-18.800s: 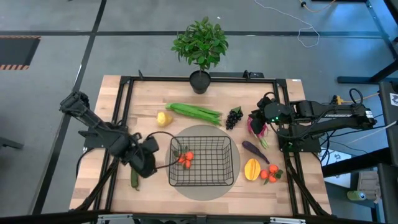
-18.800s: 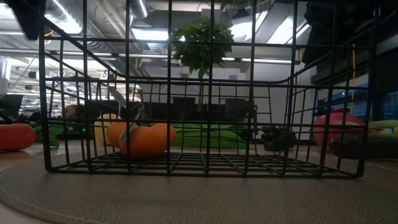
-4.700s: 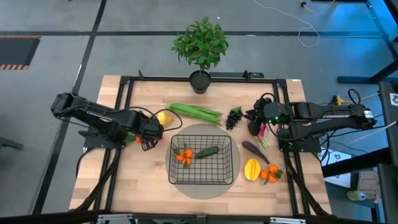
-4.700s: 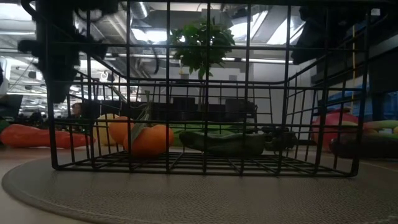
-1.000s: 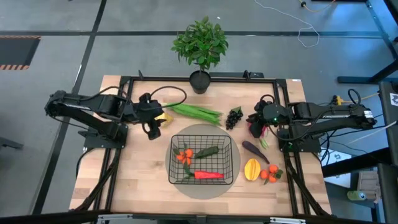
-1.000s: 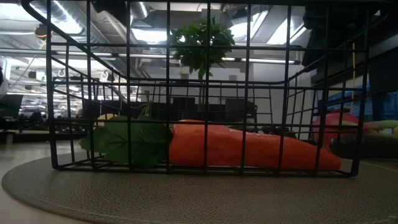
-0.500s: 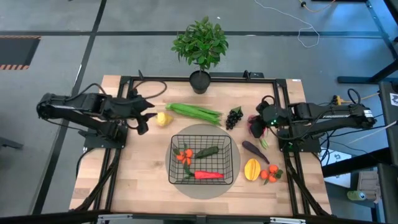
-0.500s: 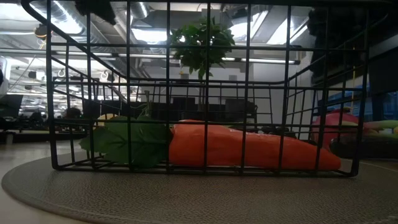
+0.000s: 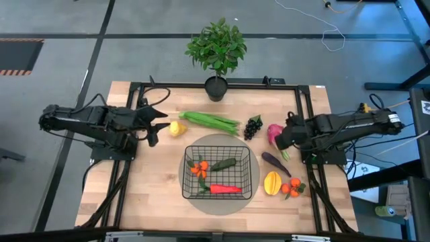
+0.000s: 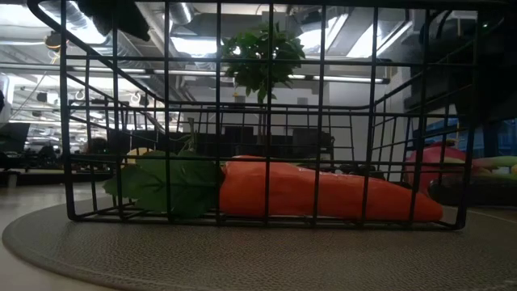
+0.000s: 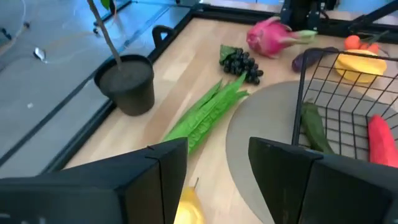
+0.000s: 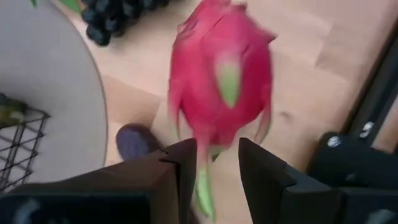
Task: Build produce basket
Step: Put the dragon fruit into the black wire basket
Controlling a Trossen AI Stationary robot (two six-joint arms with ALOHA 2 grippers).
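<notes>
Left gripper (image 9: 159, 119) is held spread and empty left of centre, beside the lemon (image 9: 177, 128); right gripper (image 12: 214, 163) (fingers parted) is seen at the pink-purple dragon fruit (image 12: 221, 81).

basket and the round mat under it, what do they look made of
The basket looks like thin metal wire with a black coating: an open welded-looking grid you see straight through. The round mat looks like woven grey fabric or vinyl; its fine ribbed texture shows in the low view.
</notes>
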